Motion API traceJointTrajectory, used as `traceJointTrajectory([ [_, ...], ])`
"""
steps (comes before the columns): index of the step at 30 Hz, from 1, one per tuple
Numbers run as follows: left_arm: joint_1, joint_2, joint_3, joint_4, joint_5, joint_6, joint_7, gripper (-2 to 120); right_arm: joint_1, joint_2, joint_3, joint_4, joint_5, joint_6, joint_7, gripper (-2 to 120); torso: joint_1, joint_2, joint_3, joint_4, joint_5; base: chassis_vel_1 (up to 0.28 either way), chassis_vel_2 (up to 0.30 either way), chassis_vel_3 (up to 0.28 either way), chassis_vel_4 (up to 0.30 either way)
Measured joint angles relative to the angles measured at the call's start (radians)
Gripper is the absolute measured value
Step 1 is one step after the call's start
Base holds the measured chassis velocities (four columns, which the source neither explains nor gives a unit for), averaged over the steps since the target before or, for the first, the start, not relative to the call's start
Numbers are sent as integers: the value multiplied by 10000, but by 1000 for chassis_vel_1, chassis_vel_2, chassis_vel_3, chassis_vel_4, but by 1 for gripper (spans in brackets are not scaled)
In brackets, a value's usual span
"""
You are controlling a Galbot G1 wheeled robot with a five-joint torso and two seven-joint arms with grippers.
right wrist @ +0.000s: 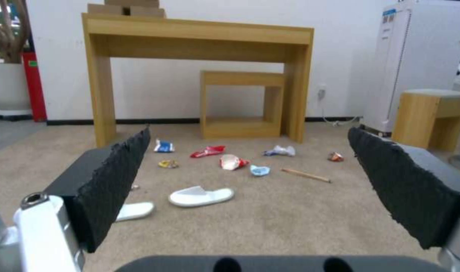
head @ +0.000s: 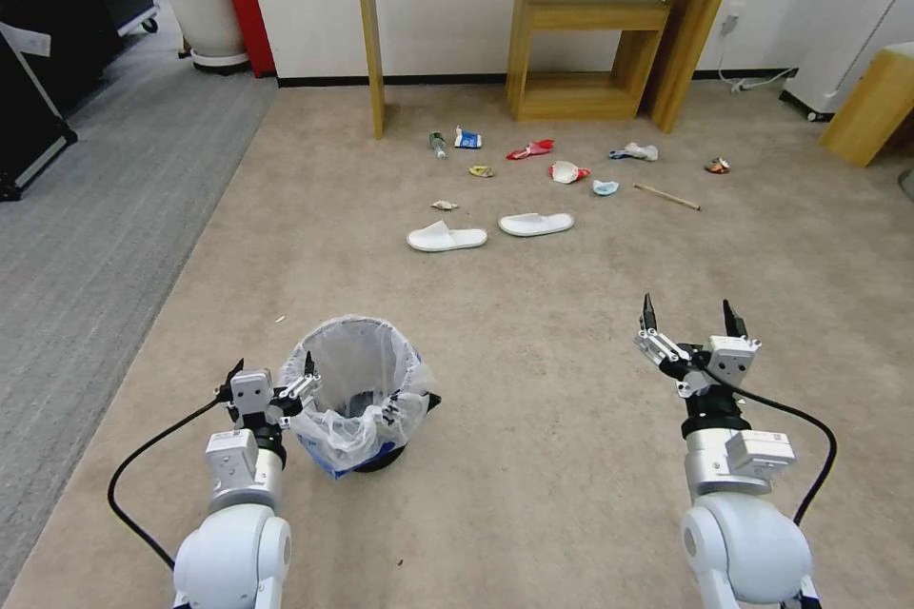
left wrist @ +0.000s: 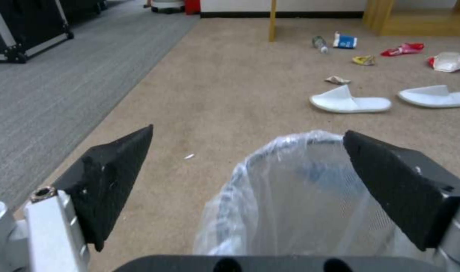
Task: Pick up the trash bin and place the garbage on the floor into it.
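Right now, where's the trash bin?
In the head view the trash bin stands on the beige carpet at lower left, beside the left gripper, whose open jaws straddle its near rim; the two slippers lie farther ahead.

L gripper (head: 273, 379) jaws wide at trash bin (head: 358, 395) rim; garbage (head: 529, 149) ahead.

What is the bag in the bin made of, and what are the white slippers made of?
The bag lining the trash bin looks like thin plastic: see-through, whitish, shiny and crinkled. The two white slippers look like soft matte cloth or foam, flat and dull, though the fabric cannot be told for sure.
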Motion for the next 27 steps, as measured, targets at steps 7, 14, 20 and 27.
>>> traceJointTrajectory([
  [7, 5, 0, 17, 35, 26, -13, -3, 100, 9, -15, -2, 5, 40, 25, 18, 100, 3, -1, 3, 0, -1, -210, 195, 205, -193],
  [14, 42, 0, -37, 58, 118, 12, -81, 100, 40, -18, -23, -70, 41, 241, -34, 100, 4, -1, 4, 2, 0, -116, 128, 125, -122],
  [20, 79, 2, -95, 104, 46, -7, -87, 100, 23, -84, -84, -69, 222, 25, 24, 100, 0, 0, 0, 0, -1, 0, 0, 0, 0],
  [27, 435, 993, 286, -293, -1411, 1476, -858, 100, 64, -249, -79, -40, 479, -234, 122, 100, 0, 0, 0, 1, -1, 0, 0, 0, 0],
])
